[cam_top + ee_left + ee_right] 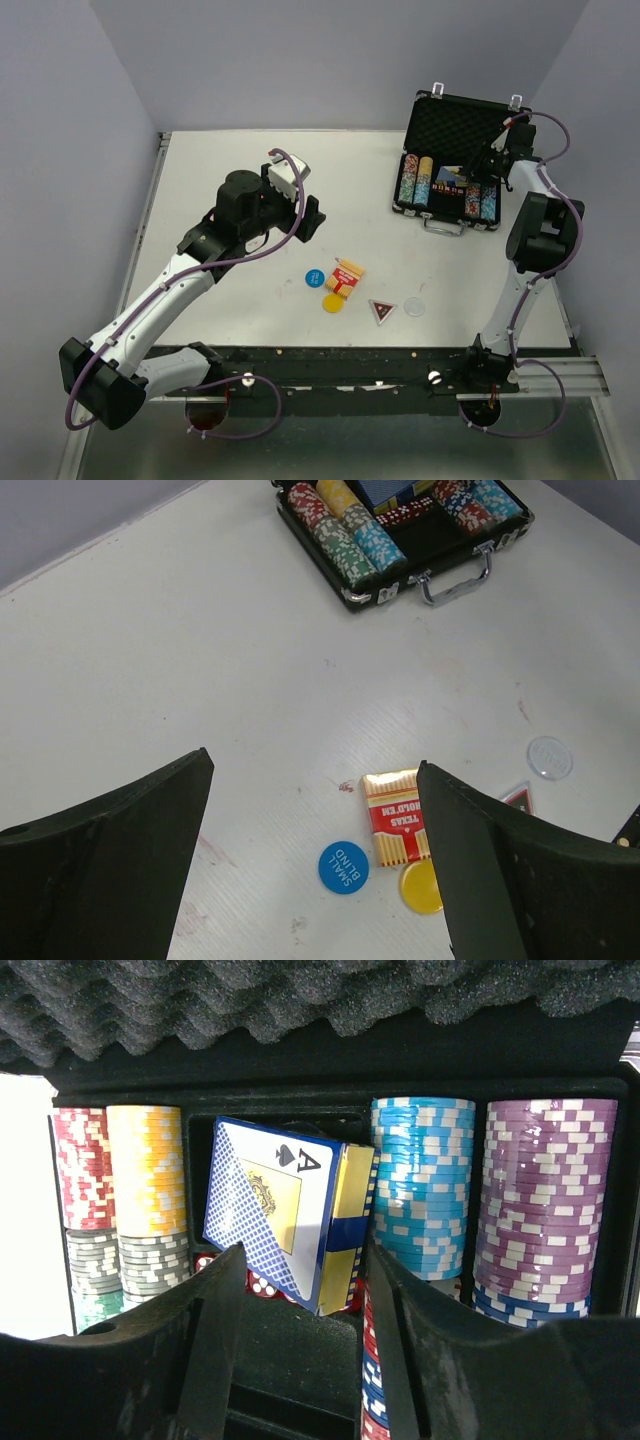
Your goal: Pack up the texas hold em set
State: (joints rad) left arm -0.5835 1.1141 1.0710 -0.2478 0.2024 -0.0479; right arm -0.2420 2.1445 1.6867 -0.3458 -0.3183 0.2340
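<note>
From above, the briefcase [460, 122] sits open at the bench's [230, 180] far right, with its chip rows [420, 180] seated.

Left wrist: the left jaws gape wide and empty above the red deck [396, 818], blue disc [343, 866] and yellow disc [420, 887], all well short of the briefcase.

Right wrist: the right jaws are parted and grip nothing, just before the blue deck [285, 1210] leaning in the briefcase's middle slot.

Left to do: the loose pieces, then the lid.

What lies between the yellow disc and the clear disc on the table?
In the top view, the triangular button lies between the yellow disc and the clear disc.
</note>
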